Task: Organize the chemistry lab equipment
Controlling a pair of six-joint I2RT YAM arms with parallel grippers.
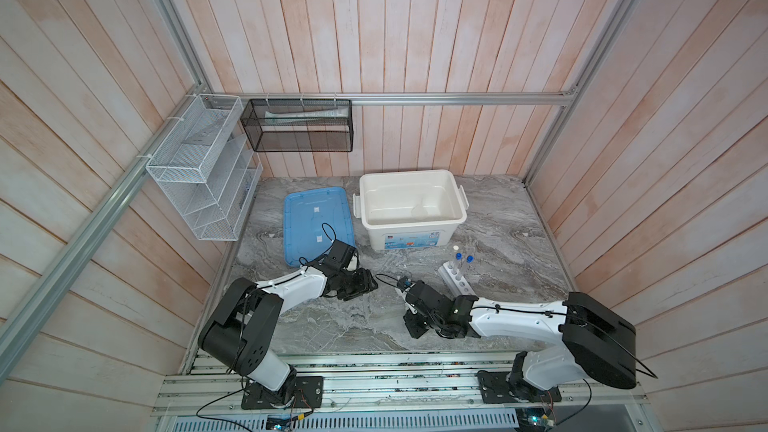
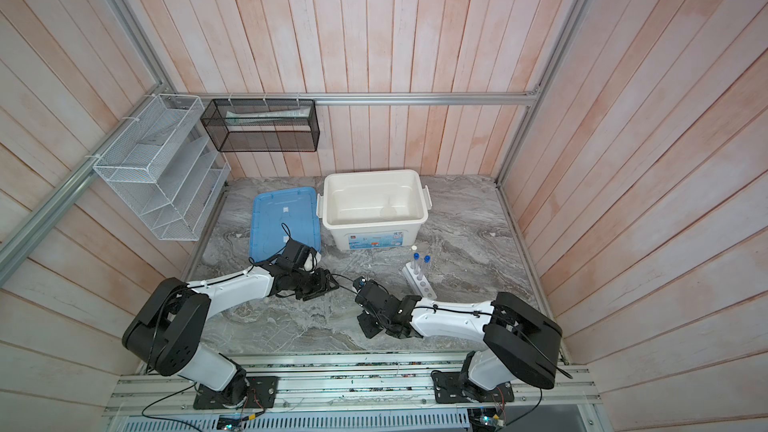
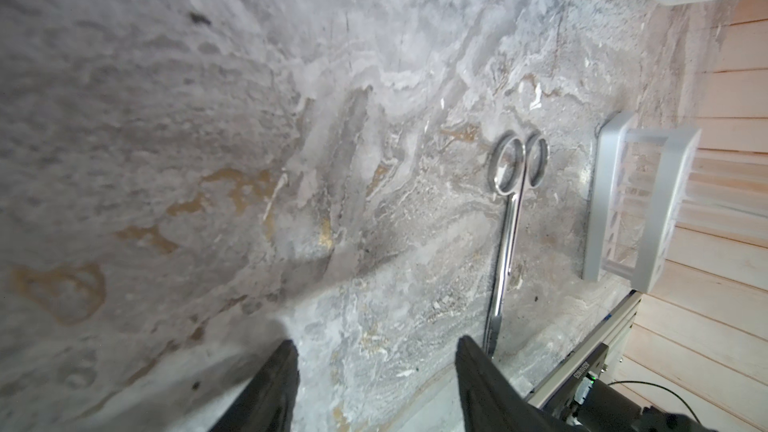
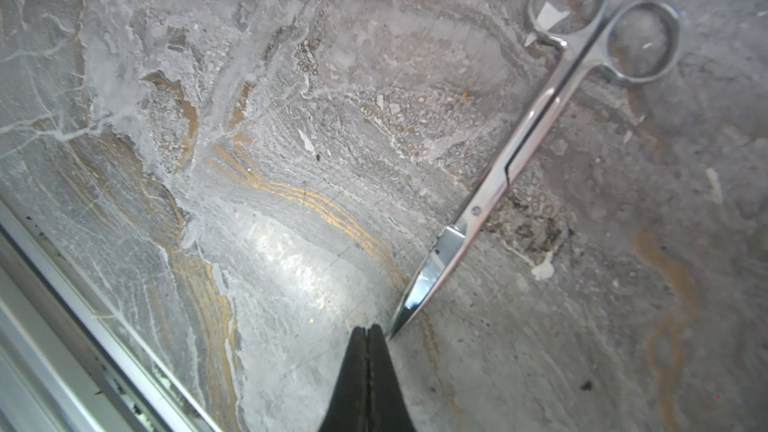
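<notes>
Small steel scissors (image 4: 532, 126) lie flat on the grey marbled table (image 4: 291, 184), blades shut and the two ring handles side by side. In the right wrist view we see the right arm's fingers (image 4: 357, 371) clenched together with nothing between them. Their tip sits just beside the point of the blades, and we cannot tell whether it touches. In the left wrist view the scissors (image 3: 507, 242) run alongside one of the left arm's fingers (image 3: 278, 384). Those fingers stand spread apart and hold nothing, and the blade end lies outside the gap. Near the ring handles stands the white six-hole rack (image 3: 598, 201). In both top views we find that rack (image 1: 462, 285) (image 2: 424, 286) close to the right arm. Three capped tubes (image 1: 470, 259) stand upright in its far holes, two blue-capped and one white-capped. Farther back sits an open white bin (image 1: 409, 238), with a blue lid (image 1: 307, 217) lying flat beside it.
</notes>
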